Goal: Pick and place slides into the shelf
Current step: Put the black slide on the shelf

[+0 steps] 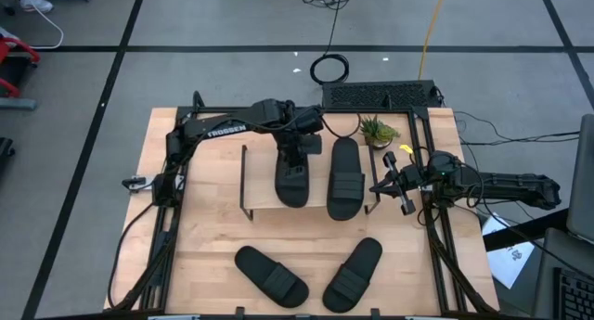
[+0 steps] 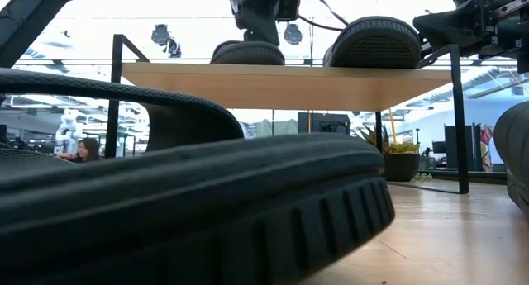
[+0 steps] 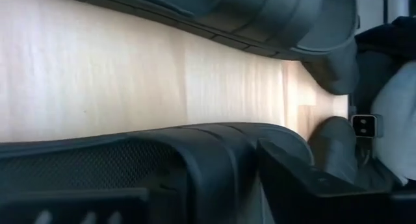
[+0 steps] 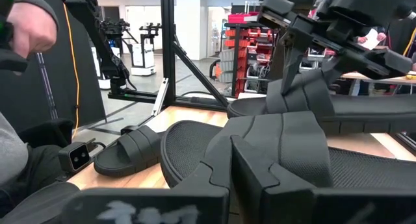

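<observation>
The shelf (image 1: 260,198) (image 2: 289,85) stands mid-table with two black slides lying sole-down on its plank. My left gripper (image 1: 299,155) (image 2: 260,25) comes down on the left one (image 1: 290,185) (image 2: 248,52) and is letting go of it. The right one (image 1: 345,181) (image 2: 376,41) (image 4: 279,152) lies free beside it. My right gripper (image 1: 376,185) (image 2: 438,25) is open at the shelf's right end, just off that slide's side. Two more slides (image 1: 269,275) (image 1: 353,274) lie on the table near its near edge. My left gripper comes from above, pointing down, onto the far half of the left slide by its strap band (image 3: 195,165). The gripper body hides the place of contact in the high view. The slide lies flat with its sole on the shelf plank.
A small potted plant (image 1: 378,130) stands behind the shelf's right end, and a black keyboard-like bar (image 1: 380,96) lies at the table's far edge. One near slide (image 2: 207,202) fills the low view's foreground. A person's hand (image 4: 26,29) shows beyond the table.
</observation>
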Motion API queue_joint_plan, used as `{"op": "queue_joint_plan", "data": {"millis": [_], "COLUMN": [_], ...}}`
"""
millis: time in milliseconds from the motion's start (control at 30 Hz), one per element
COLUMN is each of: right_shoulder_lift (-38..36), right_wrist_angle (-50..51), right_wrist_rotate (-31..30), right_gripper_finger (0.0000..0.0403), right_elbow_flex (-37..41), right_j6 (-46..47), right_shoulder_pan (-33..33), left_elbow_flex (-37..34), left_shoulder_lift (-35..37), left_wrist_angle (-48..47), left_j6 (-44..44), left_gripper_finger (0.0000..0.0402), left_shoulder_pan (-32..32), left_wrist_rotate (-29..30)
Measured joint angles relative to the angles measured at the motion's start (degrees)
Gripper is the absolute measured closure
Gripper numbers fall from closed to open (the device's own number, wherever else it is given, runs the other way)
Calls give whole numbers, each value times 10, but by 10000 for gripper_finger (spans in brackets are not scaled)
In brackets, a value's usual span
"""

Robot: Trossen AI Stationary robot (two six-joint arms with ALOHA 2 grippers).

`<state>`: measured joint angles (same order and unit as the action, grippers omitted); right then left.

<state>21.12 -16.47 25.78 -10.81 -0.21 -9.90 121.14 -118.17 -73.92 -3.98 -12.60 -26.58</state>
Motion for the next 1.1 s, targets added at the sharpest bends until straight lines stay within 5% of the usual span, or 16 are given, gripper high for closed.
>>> {"op": "queue_joint_plan", "data": {"millis": [300, 1100], "right_shoulder_lift": [0, 0], "right_wrist_angle": [0, 0], "right_wrist_rotate": [0, 0], "right_gripper_finger": [403, 403], "right_elbow_flex": [0, 0], "right_j6": [1, 5], "right_shoulder_pan": [0, 0], "left_elbow_flex": [-1, -1], "left_shoulder_lift": [0, 0], "left_wrist_angle": [2, -14], "left_j6": [17, 29], "left_gripper_finger": [194, 192], "left_shoulder_pan": [1, 21], "left_wrist_rotate": [22, 42]}}
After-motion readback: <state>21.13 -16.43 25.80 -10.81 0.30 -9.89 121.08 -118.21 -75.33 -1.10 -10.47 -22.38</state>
